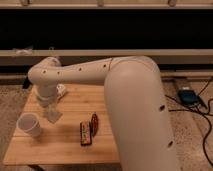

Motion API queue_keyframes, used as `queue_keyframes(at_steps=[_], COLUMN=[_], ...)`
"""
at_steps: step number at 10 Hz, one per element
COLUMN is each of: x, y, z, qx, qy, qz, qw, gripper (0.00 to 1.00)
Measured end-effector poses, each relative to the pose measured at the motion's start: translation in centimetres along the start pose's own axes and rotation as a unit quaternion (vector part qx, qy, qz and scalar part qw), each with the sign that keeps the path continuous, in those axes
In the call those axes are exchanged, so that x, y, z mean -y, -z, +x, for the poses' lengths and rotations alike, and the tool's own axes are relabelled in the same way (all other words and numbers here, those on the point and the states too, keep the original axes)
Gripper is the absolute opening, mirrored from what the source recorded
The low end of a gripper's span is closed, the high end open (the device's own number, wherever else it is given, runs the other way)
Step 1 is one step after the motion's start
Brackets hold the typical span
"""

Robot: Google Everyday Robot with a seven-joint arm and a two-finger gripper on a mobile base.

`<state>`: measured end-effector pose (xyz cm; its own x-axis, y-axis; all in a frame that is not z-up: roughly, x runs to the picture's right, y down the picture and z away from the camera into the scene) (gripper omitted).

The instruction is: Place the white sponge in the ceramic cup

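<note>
The white sponge (53, 116) sits clenched in the fingers of the gripper (51, 112), well above the surface (65, 147) near its left edge. The ceramic cup (29, 124) stands upright just beside it, closer to that edge. A dark packet (86, 133) lies towards the front edge.

The white sponge (53, 116) is a small, pale block, plain and soft-looking. It sits right at the tip of the pincer (50, 107), which hangs down over the left part of the wooden surface (65, 145). The sponge is turned like a diamond, with one corner pointing down. It is lifted off the surface. The ceramic cup (29, 124) is plain white and round, with no handle. It stands upright near the pincer, to its left and a bit lower in the view. The cup and the sponge do not touch.
</note>
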<state>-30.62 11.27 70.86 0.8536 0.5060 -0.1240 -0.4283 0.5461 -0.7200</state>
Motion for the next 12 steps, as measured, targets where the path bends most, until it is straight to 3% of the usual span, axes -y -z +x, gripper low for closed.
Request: queue_keyframes(at_steps=[2,4,7,8,10,12], x=[-3.0,-5.9,-8.6,-9.3,-10.1,-10.2], y=[0.3,0.6,0.9,0.7,-0.2,-1.3], z=[-1.3,-3.6,-6.4,-7.0,-8.3,-9.2], qx=[0.020,0.040,0.064,0.068,0.076,0.077], qy=[0.050,0.100,0.150,0.161,0.174,0.175], qz=[-0.026,-0.053,-0.076,-0.081,-0.094,-0.101], qw=[0.9982,0.9928,0.9837,0.9812,0.9773,0.9763], gripper=[0.00,0.00,0.02,0.07,0.30,0.47])
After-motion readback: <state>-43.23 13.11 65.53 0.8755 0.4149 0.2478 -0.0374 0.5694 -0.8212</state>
